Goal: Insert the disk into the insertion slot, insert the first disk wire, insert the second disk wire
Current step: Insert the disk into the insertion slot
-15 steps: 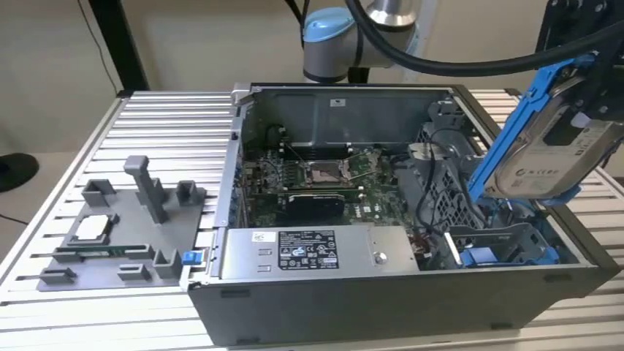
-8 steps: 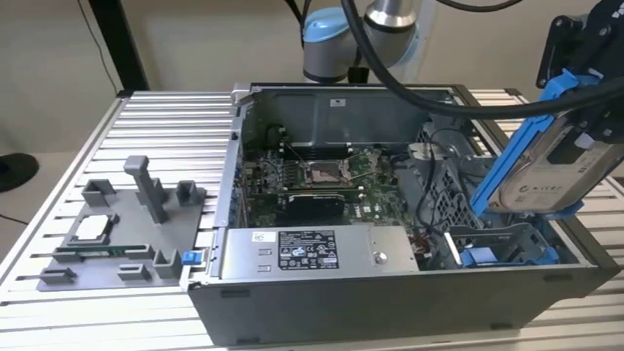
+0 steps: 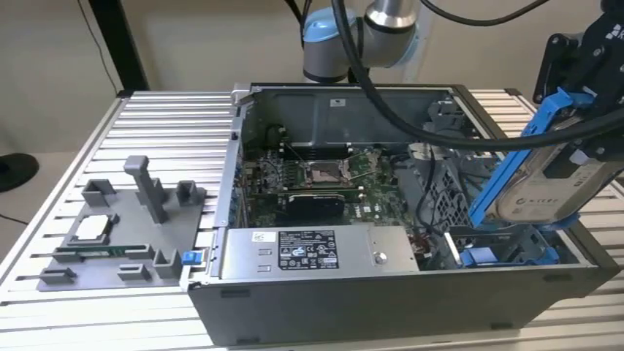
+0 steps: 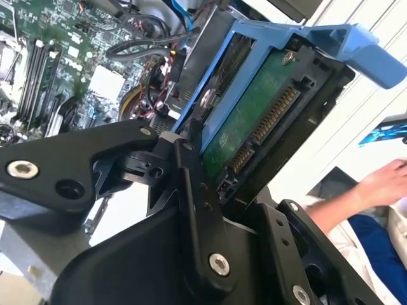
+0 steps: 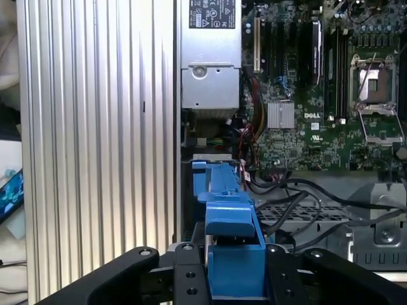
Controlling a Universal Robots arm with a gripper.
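My gripper [image 3: 575, 146] is shut on the disk [image 3: 546, 183], a silver drive with a pale label in a bright blue frame. I hold it steeply tilted above the case's end at the exterior view's right. Its lower end hangs just over the insertion slot [image 3: 507, 247], a grey bay with blue tabs at its mouth. In the second wrist view the disk's green circuit board and connector [image 4: 254, 121] face the camera, clamped by the gripper [image 4: 235, 190]. In the first wrist view the blue frame [image 5: 229, 216] rises from between the gripper [image 5: 235, 273] fingers.
The silver power-supply box [image 3: 312, 252] lies beside the slot, with the motherboard [image 3: 312, 175] behind it. Black cables [image 3: 439, 139] cross the case near the bay. A grey fixture [image 3: 127, 234] sits on the ribbed table at the exterior view's left. A person's hand [image 4: 381, 184] is nearby.
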